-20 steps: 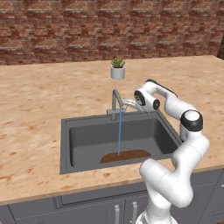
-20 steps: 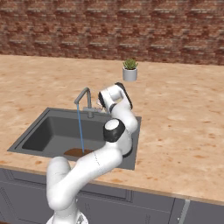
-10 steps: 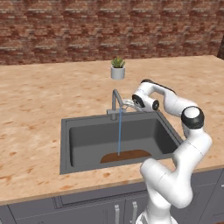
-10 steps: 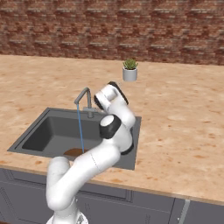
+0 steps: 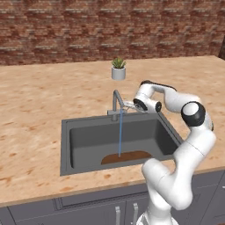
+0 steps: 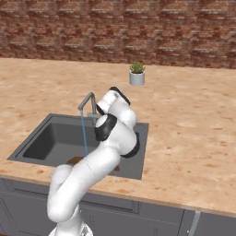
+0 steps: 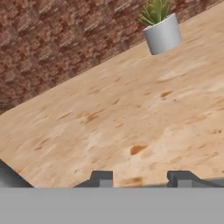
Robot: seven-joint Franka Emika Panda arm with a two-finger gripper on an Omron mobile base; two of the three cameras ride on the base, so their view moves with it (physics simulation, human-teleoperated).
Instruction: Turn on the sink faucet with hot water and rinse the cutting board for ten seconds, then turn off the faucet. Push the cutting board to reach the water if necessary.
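In front of the large dark grey rectangular sink (image 5: 66, 145), the white arm bends up from the cabinet front, folds at a dark elbow and reaches left, its gripper (image 5: 131, 105) level beside the small grey metal gooseneck faucet (image 5: 116, 102). Its fingertips (image 7: 101, 178) stand apart, released, grasping nothing. A thin light-blue water stream (image 5: 120, 134) falls onto the flat reddish-brown wooden cutting board (image 5: 132, 156) on the basin floor, near its front wall.
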